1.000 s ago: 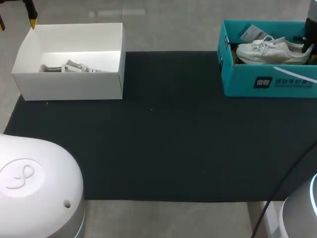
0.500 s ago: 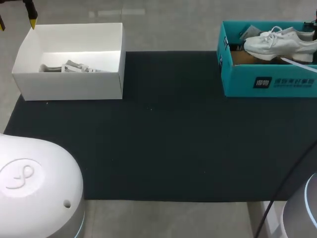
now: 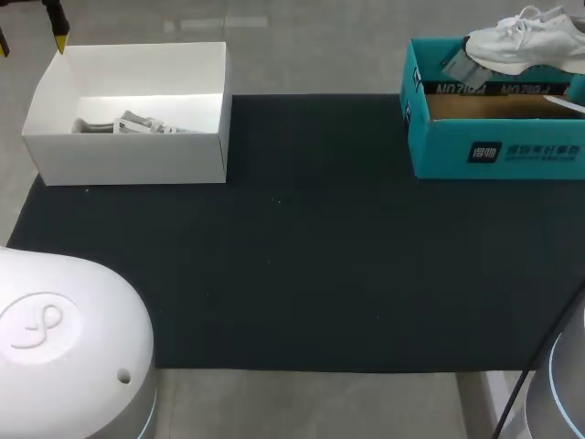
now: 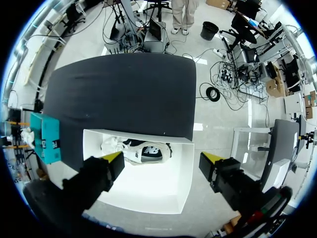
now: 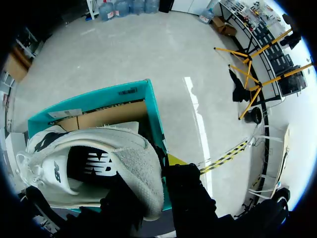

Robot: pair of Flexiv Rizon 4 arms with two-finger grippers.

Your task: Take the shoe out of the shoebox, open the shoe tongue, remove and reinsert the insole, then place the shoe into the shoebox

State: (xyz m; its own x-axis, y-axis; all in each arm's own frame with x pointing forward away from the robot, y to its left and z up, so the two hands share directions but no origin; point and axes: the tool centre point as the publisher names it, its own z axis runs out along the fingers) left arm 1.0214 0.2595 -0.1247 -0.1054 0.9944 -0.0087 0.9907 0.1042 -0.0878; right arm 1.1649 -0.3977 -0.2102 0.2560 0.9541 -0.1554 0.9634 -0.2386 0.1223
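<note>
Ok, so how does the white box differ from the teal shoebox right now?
The white box is plain; the teal shoebox carries print on its front wall. The white box has a shoe lying inside, while the teal shoebox shows its brown floor, its white sneaker hanging above the rim in the right tool. On the black mat, the white box sits far left, the teal shoebox far right. Both are open-topped.

Above teal cardboard shoebox (image 3: 494, 151), over its back rim: white mesh sneaker (image 3: 526, 41). Well left of shoebox: open white cardboard box (image 3: 128, 160) w/ 2nd shoe (image 3: 137, 123) inside.
</note>
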